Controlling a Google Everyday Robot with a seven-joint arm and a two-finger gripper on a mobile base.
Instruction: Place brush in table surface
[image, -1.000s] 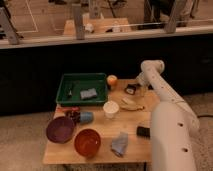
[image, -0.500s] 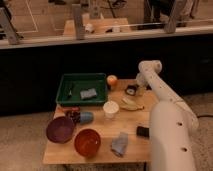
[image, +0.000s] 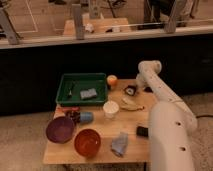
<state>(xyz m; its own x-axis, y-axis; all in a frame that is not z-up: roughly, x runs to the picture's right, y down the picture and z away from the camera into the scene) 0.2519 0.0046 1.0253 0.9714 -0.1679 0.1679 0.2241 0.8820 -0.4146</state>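
Spanning the view, the tan surface (image: 106, 125) carries everything. The gripper (image: 136, 87) hangs near its far edge, fingers wide a second ago, now drawn together; the arm (image: 160, 100) barely shifted. Left of the fingers, the green tray (image: 60, 95) holds a grey block (image: 89, 93) and a dark stick (image: 71, 90). The brush (image: 130, 90) sits on the surface right at the fingers; whether clamped, cannot tell.
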